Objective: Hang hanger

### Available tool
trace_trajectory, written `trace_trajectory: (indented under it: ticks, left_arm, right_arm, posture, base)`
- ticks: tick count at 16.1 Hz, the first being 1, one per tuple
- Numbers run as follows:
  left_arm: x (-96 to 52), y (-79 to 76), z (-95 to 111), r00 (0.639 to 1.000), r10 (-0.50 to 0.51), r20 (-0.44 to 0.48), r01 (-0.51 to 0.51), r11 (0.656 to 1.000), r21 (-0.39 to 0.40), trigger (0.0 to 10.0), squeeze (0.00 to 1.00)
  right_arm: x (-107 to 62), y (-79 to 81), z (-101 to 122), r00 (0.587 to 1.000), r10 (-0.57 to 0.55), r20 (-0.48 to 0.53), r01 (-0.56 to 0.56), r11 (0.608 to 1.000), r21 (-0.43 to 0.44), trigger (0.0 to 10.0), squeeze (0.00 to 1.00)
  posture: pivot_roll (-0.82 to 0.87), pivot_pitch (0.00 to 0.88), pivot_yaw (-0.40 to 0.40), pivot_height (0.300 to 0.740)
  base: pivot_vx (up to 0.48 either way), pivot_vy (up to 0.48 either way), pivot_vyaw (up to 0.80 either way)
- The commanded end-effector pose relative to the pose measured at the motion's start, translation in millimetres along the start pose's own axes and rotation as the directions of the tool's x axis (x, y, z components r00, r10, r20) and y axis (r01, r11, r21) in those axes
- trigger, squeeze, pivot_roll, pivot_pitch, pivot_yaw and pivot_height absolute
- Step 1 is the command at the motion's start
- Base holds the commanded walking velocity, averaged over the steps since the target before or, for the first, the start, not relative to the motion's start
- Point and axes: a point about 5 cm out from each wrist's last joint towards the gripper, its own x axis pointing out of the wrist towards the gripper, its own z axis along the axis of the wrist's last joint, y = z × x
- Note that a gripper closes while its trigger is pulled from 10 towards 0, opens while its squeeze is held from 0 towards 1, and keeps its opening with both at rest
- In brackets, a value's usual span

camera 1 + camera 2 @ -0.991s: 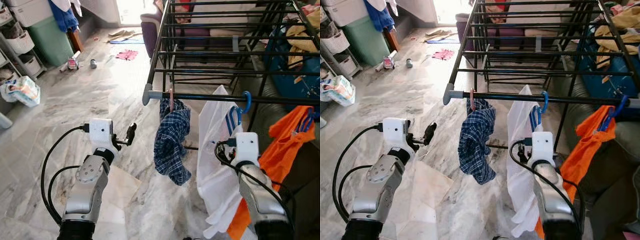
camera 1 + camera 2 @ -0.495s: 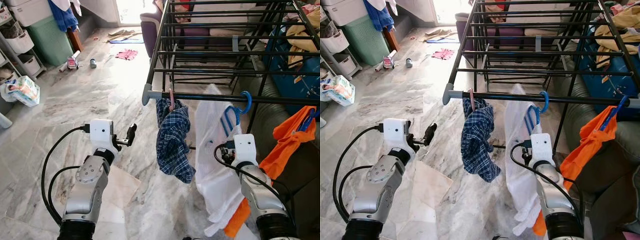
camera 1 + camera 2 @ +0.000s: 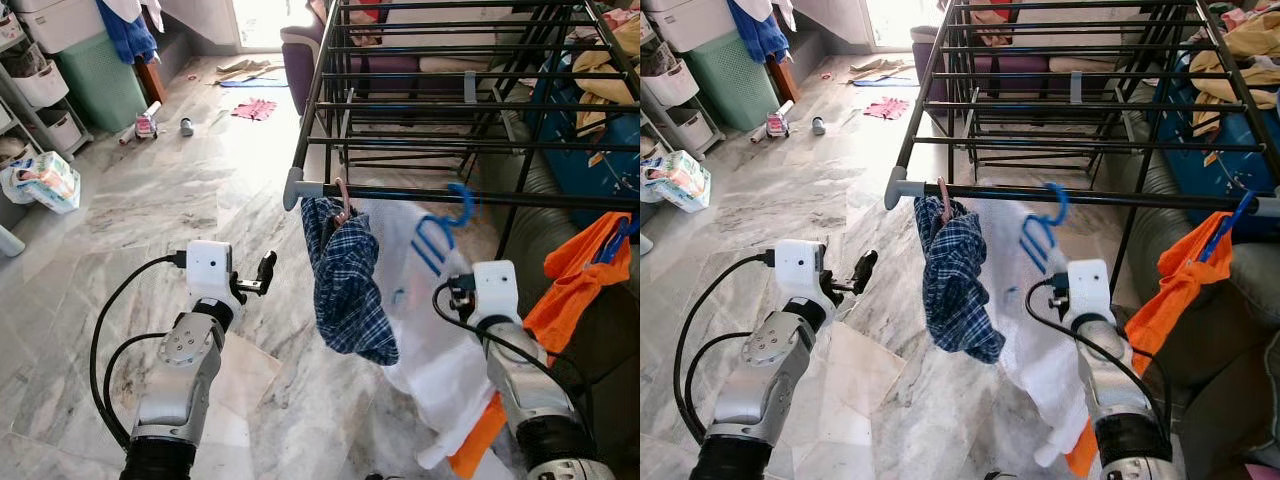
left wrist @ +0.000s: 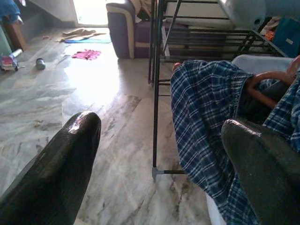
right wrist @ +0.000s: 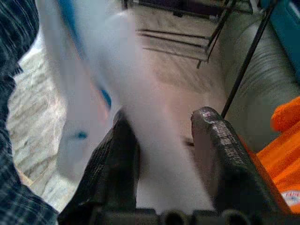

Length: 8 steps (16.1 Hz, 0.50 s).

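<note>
Blue hanger [image 3: 447,222] carrying a white garment [image 3: 425,330], hook blurred just at or below the drying rack's front rail [image 3: 520,196], probably mid-swing; seated on the rail or not, impossible to say. Right hand [image 5: 161,154] low by the garment with white cloth between its two fingers, which stand apart and leave it loose. Left hand [image 4: 159,159] spread wide and holding nothing, parked beside the plaid shirt [image 3: 345,280], seemingly to stay clear.

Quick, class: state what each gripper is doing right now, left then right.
Left gripper: jaws open, holding nothing.
Right gripper: jaws open, the white garment on the blue hanger loose between them.
</note>
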Motion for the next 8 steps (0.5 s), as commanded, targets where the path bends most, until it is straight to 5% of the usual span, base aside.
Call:
trace_trajectory:
  ticks: [1,8]
  left_arm:
    - [-0.3,1.5,-0.6,1.0,0.01,0.002,-0.01,1.0,0.014,10.0,0.0]
    - [2.5,-0.3,-3.6,1.0,0.023,0.006,-0.023,1.0,0.01,10.0,0.0]
  right_arm:
    - [1.2,5.4,-1.3,0.999,0.032,-0.005,-0.032,0.999,-0.005,0.0,0.0]
    - [-1.7,5.7,-7.8,1.0,-0.013,-0.018,0.013,1.0,0.001,0.0,0.0]
  posture:
    - [-0.06,0.047,0.046,0.74]
    - [-0.07,0.028,0.035,0.74]
  base:
    - [0.0,0.0,0.0]
    - [0.0,0.0,0.0]
